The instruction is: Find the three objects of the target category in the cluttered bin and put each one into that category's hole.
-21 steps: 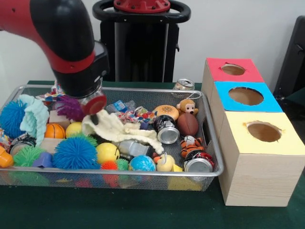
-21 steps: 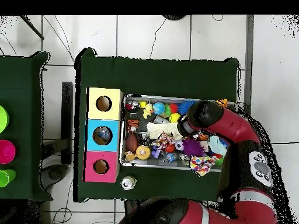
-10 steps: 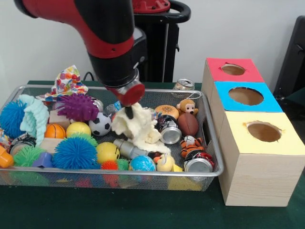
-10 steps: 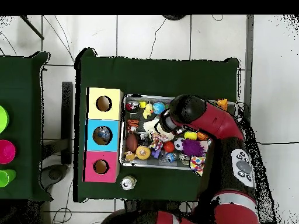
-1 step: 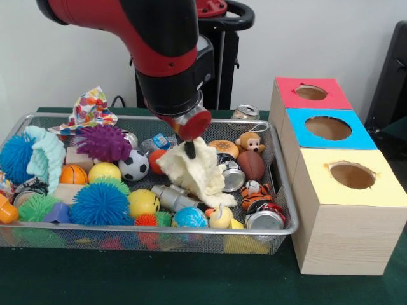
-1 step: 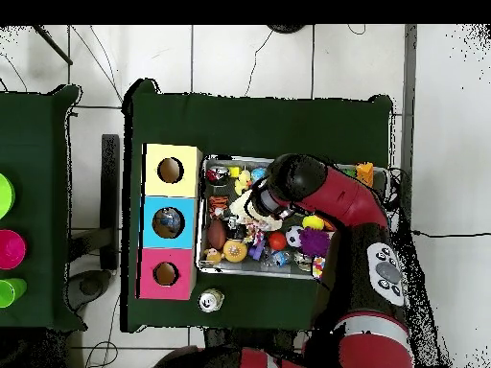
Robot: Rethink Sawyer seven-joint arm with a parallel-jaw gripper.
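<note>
Gripping a crumpled cream-yellow cloth [image 5: 196, 170], the red-tipped black claw [image 5: 189, 150] is holding its top edge while the red and black arm [image 5: 152, 44] is rising over the wire mesh bin [image 5: 280, 210], the cloth dangling above the toys near the bin's middle.

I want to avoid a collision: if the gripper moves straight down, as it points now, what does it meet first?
Probably the cream cloth hanging from the gripper; below it lies a silver can, though depth is unclear.
</note>
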